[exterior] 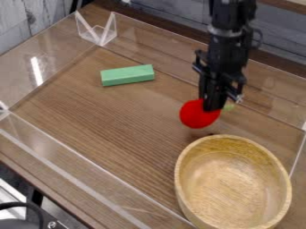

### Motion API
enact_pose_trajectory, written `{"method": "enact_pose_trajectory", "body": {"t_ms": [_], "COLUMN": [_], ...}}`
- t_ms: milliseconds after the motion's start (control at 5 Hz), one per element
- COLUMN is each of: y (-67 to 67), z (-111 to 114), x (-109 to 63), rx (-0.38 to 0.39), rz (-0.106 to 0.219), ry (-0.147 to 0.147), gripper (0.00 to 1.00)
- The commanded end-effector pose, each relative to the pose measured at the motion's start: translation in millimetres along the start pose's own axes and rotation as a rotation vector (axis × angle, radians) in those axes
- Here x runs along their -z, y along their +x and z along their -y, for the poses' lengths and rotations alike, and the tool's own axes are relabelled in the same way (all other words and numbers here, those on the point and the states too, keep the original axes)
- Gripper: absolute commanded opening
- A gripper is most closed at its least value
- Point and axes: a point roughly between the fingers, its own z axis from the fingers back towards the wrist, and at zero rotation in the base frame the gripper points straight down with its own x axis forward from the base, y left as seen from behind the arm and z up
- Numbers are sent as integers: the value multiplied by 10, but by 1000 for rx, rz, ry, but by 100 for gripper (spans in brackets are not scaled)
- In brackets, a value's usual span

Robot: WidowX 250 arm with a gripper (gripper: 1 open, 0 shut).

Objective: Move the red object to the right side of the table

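Note:
The red object (198, 114) is a small round red toy fruit, held just above the brown wood-grain table (107, 125), right of centre. My gripper (213, 105) comes down from above and is shut on the red object's top, with the green stem sticking out to the right of its dark fingers. The fruit hangs close behind the far rim of the wooden bowl (234, 186).
A flat green block (127, 75) lies at the back left of the table. Low clear acrylic walls (54, 148) edge the tabletop. The large wooden bowl fills the front right corner.

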Motion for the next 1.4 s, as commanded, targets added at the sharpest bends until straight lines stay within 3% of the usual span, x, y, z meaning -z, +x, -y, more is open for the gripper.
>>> {"method": "enact_pose_trajectory", "body": {"t_ms": [0, 1200], "y": [86, 172], "z": [-15, -67], "x": [-17, 69], "rx": [12, 9], "rz": [40, 55], "ry": [21, 19], "gripper": [0, 0]}}
